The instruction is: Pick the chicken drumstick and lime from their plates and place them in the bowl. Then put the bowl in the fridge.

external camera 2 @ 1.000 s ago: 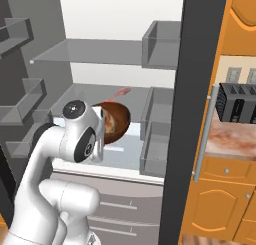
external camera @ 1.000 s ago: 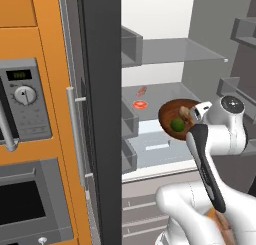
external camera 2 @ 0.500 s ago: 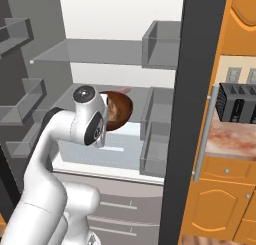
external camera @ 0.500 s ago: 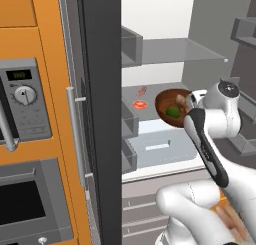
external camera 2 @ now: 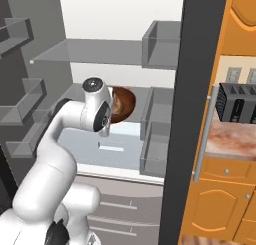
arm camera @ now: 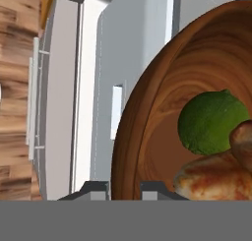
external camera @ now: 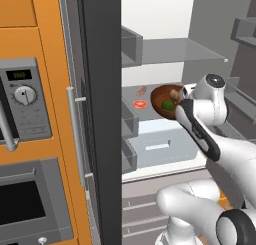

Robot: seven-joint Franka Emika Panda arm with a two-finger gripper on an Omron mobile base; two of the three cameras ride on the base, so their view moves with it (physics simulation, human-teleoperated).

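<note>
A glossy white arm (external camera: 215, 154) of rounded segments, black bands at its joints, a dark round cap (external camera 2: 93, 84) near the pincer.

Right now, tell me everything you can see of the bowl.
The bowl is round and dark brown, with a swirled, reddish wood-like inside. It holds the lime and the chicken drumstick, which lie against each other. The gripper is shut on its rim, one fingertip on each side of the wall. The bowl is tipped, its opening facing the left base camera, and hangs above the pale shelf inside the open fridge. It does not look set down yet.
</note>
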